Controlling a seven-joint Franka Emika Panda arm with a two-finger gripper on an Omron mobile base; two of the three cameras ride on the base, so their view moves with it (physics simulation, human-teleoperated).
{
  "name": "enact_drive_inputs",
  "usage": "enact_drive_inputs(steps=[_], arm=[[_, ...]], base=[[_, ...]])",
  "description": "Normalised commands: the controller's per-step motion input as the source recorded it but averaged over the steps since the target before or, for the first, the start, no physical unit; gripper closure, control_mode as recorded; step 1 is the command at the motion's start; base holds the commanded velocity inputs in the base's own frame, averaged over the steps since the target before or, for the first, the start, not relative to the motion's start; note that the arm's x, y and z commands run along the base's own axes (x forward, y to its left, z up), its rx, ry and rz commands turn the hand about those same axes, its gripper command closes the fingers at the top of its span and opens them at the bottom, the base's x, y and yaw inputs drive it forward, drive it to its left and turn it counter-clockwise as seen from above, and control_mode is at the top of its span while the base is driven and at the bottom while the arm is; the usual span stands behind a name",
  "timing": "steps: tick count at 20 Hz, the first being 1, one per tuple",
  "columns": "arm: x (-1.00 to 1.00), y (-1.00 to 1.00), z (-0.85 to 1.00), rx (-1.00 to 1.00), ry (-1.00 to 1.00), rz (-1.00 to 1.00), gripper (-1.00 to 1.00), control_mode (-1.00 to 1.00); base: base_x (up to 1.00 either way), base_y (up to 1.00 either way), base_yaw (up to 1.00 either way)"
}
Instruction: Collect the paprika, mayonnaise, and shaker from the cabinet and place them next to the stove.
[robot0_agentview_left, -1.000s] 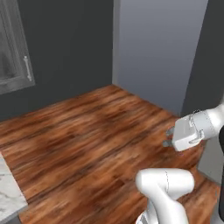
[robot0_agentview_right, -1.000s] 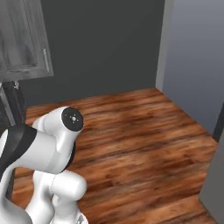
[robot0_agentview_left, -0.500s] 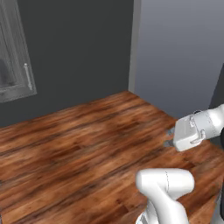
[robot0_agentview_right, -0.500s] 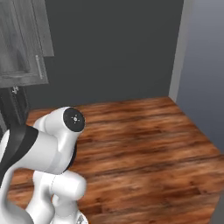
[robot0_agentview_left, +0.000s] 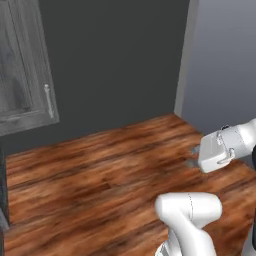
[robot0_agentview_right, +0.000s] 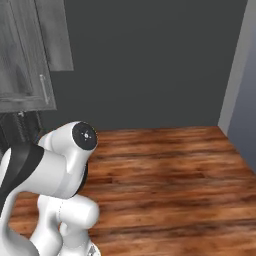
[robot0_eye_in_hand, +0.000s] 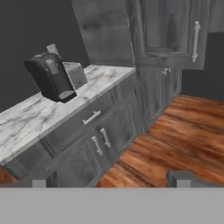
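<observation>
A: Two dark finger tips of the white arm's two-finger gripper (robot0_eye_in_hand: 111, 179) stand far apart at the bottom of the hand view, spread wide, with nothing between them.

B: And beyond them?

A: A white-veined marble countertop (robot0_eye_in_hand: 39, 118) runs over grey wood-grain drawers with metal handles (robot0_eye_in_hand: 94, 131). A bulky black countertop appliance (robot0_eye_in_hand: 50, 76) sits on it, beside a smaller grey box (robot0_eye_in_hand: 75, 73). Past those rises a tall grey wood-grain cabinet door with a long metal handle (robot0_eye_in_hand: 194, 41). The left base view has the gripper (robot0_agentview_left: 197, 155) low at the right, over the reddish plank floor (robot0_agentview_left: 100, 175).

B: Where is the cabinet relative to the claw?

A: Well apart, ahead of it. A grey door (robot0_agentview_left: 30, 65) shows at the left of the left base view, shut as far as I can tell. I cannot make out the paprika, mayonnaise or shaker; probably they are behind a door.

B: What could go wrong?

A: I judge the base could stop too far off or skewed, so the arm overreaches. A swinging elbow could also clip the countertop appliance or the door.
</observation>
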Motion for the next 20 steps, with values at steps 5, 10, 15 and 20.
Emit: enact_drive_inputs(steps=[5,10,15,20], arm=[[0.00,0.00,0.00,0.00,0.00,0.00,-1.00,1.00],[0.00,0.00,0.00,0.00,0.00,0.00,-1.00,1.00],[0.00,0.00,0.00,0.00,0.00,0.00,-1.00,1.00],[0.00,0.00,0.00,0.00,0.00,0.00,-1.00,1.00]], base=[[1.00,-0.11,0.28],[1.00,-0.21,0.29],[1.00,-0.32,0.31],[0.99,-0.39,0.32]])
